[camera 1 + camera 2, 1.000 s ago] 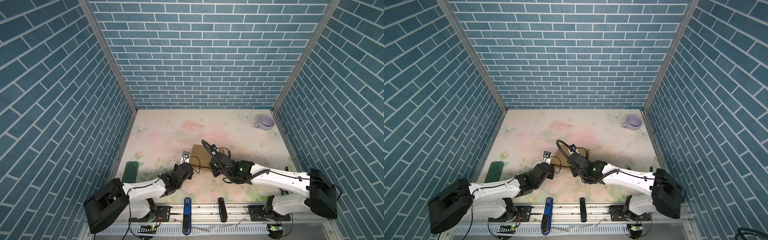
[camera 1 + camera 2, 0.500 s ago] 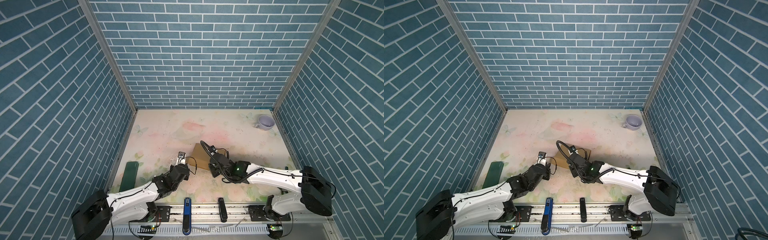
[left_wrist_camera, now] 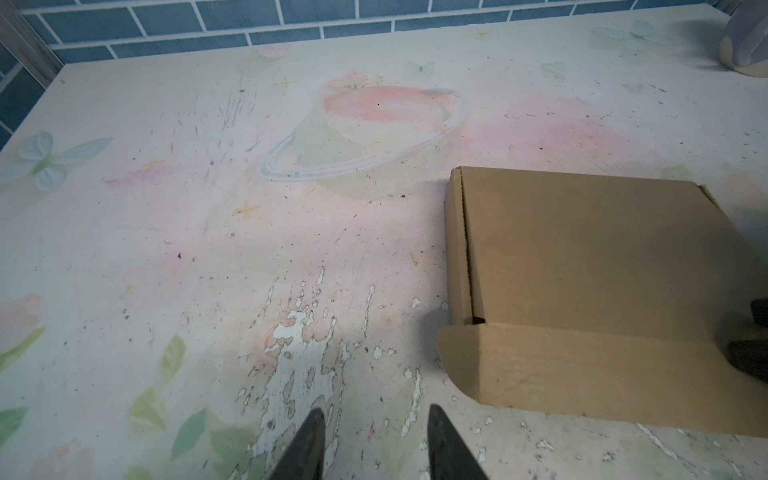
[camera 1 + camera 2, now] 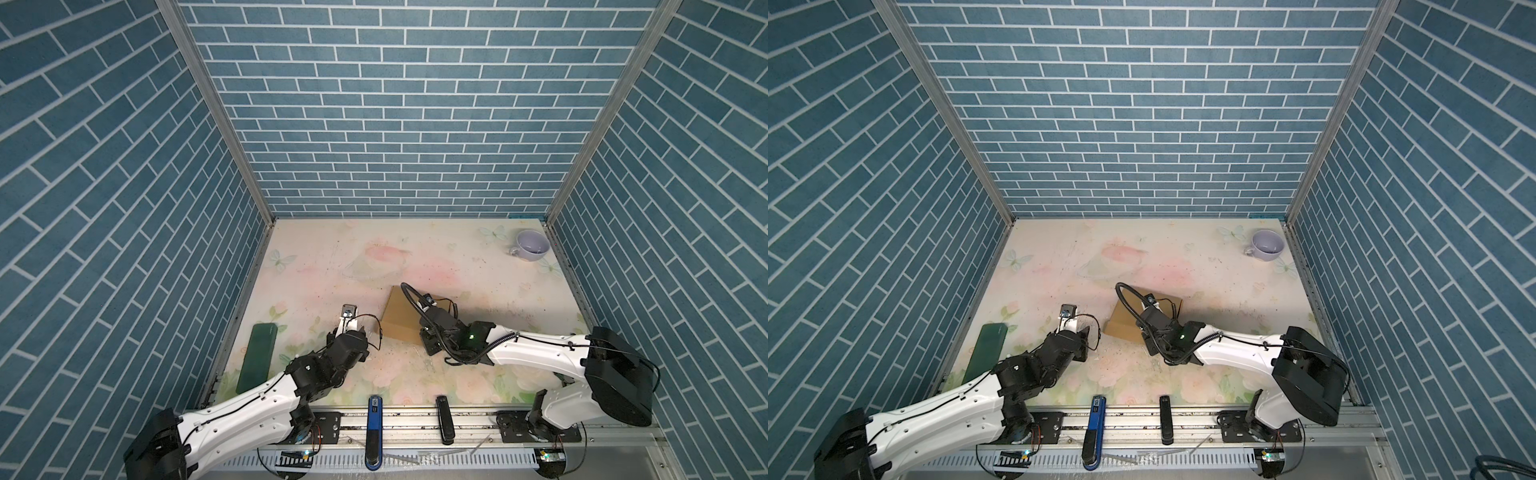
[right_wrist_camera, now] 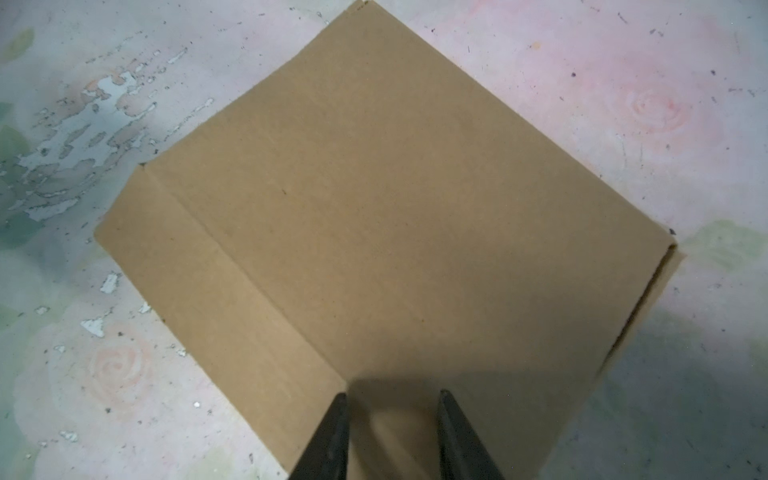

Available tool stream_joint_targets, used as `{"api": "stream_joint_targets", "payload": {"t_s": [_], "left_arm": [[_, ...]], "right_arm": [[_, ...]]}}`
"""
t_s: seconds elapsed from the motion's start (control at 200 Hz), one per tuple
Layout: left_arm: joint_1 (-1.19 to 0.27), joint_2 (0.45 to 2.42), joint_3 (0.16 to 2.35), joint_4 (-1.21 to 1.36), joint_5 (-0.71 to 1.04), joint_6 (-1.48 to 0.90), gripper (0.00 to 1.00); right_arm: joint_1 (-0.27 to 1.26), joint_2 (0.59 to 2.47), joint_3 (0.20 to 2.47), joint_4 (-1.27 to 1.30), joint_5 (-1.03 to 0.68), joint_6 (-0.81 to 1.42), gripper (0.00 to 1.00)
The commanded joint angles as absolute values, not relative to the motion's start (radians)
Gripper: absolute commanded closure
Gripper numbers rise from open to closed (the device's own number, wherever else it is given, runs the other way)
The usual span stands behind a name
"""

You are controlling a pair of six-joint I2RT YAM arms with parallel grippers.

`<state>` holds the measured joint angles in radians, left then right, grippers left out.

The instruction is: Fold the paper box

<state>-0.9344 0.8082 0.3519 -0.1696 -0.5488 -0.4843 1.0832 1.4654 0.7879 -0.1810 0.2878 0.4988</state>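
Observation:
The paper box (image 4: 398,318) (image 4: 1123,322) is plain brown cardboard and lies near the table's middle front. Its lid is down, and a front flap (image 3: 582,374) sticks out flat along the table. My left gripper (image 4: 368,334) (image 3: 374,411) is open just left of the box, over bare table, with nothing between its fingers. At the box's near right corner my right gripper (image 4: 428,338) (image 5: 392,395) has its jaws apart, fingertips (image 5: 340,399) over the lid by the flap's fold. Whether they touch the cardboard I cannot tell.
A lilac cup (image 4: 532,245) (image 4: 1268,245) stands at the back right corner. A dark green flat block (image 4: 257,357) lies along the left wall. A blue tool (image 4: 374,428) and a black one (image 4: 444,424) rest on the front rail. Brick walls close three sides.
My left gripper has opened and drawn back a little from the box's left edge. The right gripper stays at the box's near corner, and the box has hardly moved.

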Motion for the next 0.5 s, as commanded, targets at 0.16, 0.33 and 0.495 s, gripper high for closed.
{"api": "stream_joint_targets", "payload": {"t_s": [0.16,0.33,0.495], "left_arm": [[-0.921,0.954,0.466,-0.089,-0.533,-0.358,0.52],[-0.83,1.072,0.499,-0.01,-0.404,-0.331,0.51],[-0.732,1.163,0.525,0.048,-0.281,-0.304,0.51]], "right_arm": [[1.057,1.478,0.743,-0.167,0.264,0.531,0.65],[1.043,1.483,0.733,-0.166,0.256,0.541,0.65],[1.04,1.462,0.731,-0.187,0.266,0.548,0.66]]}}
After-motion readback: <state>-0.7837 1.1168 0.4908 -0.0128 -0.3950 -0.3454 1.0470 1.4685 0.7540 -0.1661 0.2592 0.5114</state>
